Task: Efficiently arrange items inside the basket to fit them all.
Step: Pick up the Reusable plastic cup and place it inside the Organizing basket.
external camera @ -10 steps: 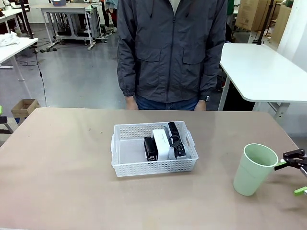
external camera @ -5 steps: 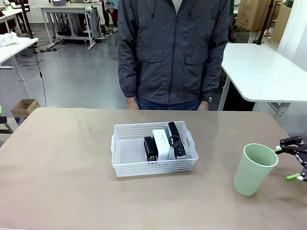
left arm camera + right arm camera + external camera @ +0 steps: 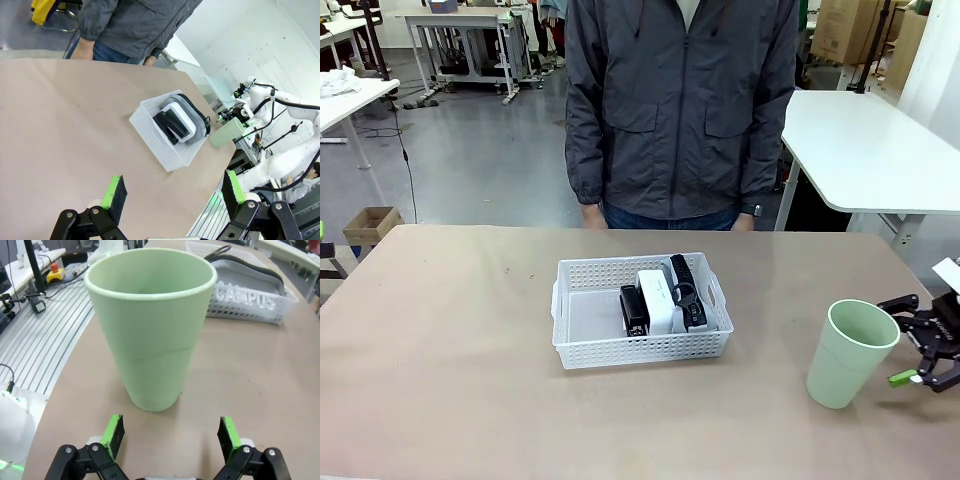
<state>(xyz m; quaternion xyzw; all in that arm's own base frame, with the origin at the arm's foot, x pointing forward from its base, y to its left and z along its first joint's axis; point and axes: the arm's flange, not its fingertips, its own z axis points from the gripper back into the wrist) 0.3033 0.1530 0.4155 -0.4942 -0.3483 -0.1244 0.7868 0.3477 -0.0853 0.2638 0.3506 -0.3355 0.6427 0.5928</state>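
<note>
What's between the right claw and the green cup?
Bare brown tabletop separates the right claw from the tall pale green cup, in the right wrist view.

Matt plastic cup (image 3: 150,325), perforated plastic basket (image 3: 640,340)

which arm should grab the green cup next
Probably right. The right pincer, open, faces the cup from close by. The left pincer hangs far off, with the basket between.

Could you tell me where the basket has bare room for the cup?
The left half of the basket is bare floor, between its left wall and the black stapler. The right half is crowded: stapler, white box and grey pouch packed side by side up to the right wall.
</note>
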